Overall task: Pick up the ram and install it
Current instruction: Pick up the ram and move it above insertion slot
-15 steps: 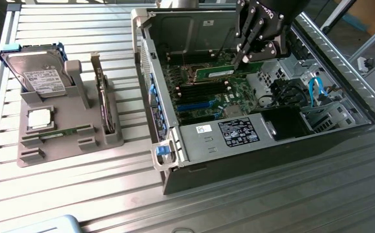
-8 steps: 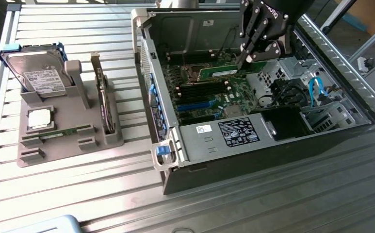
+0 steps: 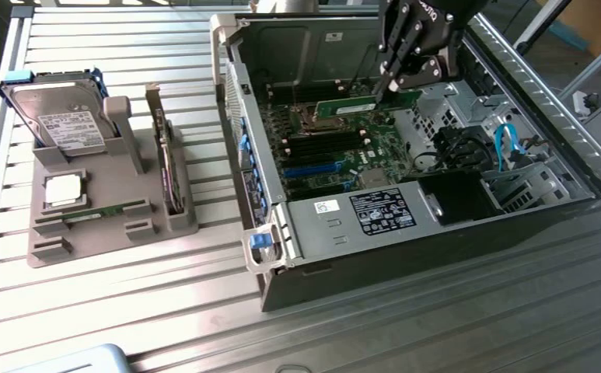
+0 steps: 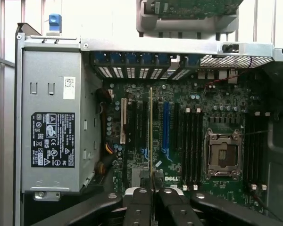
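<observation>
The ram [image 3: 344,106] is a thin green stick held level above the motherboard [image 3: 331,159], inside the open computer case [image 3: 404,256]. My gripper [image 3: 386,93] comes down from above and is shut on the stick near its middle. In the wrist view the ram [image 4: 151,136] shows edge-on as a thin line running out from between the black fingers [image 4: 139,207]. It hangs over the board, apart from the black memory slots [image 4: 191,141] beside the processor socket [image 4: 222,155].
A grey holder [image 3: 92,233] on the slatted table at the exterior view's left carries a hard drive [image 3: 67,124], an upright expansion card [image 3: 165,167] and another green stick [image 3: 103,211]. The case walls, a power supply [image 3: 378,211] and blue cables [image 3: 505,148] surround the board.
</observation>
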Controlling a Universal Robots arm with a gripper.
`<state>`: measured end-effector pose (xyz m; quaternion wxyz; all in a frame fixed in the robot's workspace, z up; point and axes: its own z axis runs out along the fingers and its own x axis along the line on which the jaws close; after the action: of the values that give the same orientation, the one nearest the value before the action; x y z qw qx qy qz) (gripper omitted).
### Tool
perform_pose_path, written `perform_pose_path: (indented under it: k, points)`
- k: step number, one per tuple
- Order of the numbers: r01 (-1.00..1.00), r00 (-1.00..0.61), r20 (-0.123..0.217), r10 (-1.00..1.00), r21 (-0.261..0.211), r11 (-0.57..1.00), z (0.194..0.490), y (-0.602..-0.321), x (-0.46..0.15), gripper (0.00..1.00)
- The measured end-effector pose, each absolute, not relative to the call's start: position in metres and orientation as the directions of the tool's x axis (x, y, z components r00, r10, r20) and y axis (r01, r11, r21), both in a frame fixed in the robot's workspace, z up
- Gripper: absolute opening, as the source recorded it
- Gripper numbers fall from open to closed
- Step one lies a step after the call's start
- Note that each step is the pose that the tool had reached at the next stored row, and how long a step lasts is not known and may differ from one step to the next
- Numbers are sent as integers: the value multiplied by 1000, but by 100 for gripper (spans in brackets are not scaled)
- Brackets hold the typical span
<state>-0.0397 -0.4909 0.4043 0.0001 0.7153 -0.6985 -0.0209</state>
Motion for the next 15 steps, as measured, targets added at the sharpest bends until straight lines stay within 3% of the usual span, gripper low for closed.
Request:
perform_pose_path:
  k: [15]
  points:
    - [-999,23,-29,-999,29,-24,401,-422,-39,12]
